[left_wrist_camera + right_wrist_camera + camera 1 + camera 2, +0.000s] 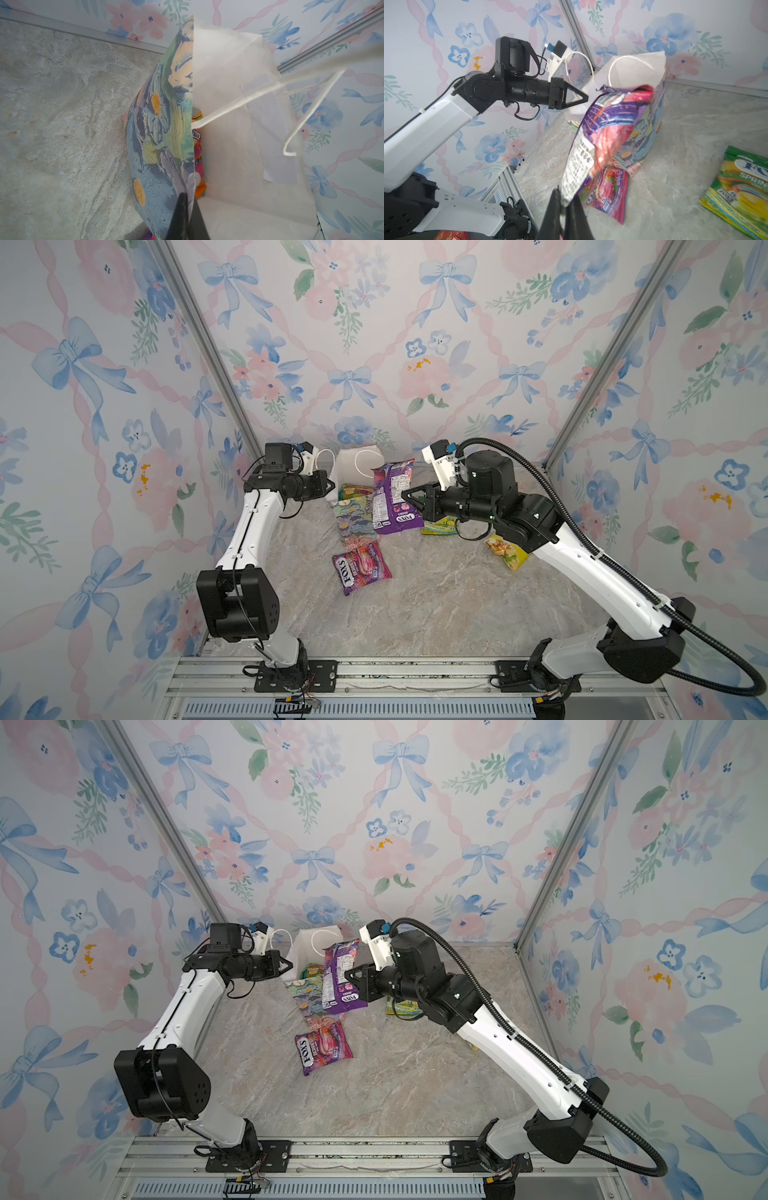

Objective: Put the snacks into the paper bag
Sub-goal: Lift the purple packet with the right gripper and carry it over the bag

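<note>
Pinches one corner of the purple packet (392, 497) in the right tool (564, 199), upright just beside the paper bag (357, 460), not yet inside. Clamps the bag's rim in the left tool (185, 205). Probably light, limp, slippery foil; best gripped along a sealed edge. Smooth marbled worktop (436, 593), more packets (361, 568) lying flat, floral walls (374, 344) close around.

A grey marbled worktop (436, 605) is enclosed by walls (374, 344) papered with blue bows and pink flowers. Metal posts (210, 348) are set at the corners, and a rail (415, 672) is fixed along the front.
</note>
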`<state>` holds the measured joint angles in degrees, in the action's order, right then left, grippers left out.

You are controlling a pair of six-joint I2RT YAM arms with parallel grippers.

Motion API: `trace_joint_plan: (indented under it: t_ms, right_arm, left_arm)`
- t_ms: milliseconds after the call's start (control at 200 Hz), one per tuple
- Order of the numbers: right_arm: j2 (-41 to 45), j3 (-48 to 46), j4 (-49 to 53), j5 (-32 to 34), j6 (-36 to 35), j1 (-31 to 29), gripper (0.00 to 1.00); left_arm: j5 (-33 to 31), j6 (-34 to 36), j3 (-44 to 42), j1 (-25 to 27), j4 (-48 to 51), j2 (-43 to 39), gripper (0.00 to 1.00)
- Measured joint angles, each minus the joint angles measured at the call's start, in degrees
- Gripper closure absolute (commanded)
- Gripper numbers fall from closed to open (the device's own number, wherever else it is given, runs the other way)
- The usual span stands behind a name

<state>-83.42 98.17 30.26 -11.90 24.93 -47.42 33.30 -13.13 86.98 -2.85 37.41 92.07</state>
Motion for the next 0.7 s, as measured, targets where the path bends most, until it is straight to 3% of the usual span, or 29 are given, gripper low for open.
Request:
trace_joint_plan:
  t_ms: [405, 700]
  right_arm:
    - [-15.3, 19.1, 3.7, -0.5, -3.6, -2.1, 1.0]
    - [-29.7, 40.3, 10.5, 0.0, -7.4, -2.1, 1.0]
  left_arm:
    - [0.2, 0.0, 0.0, 0.0, 0.0, 0.0, 1.0]
    - [0.2, 0.0, 0.0, 0.0, 0.0, 0.0, 1.0]
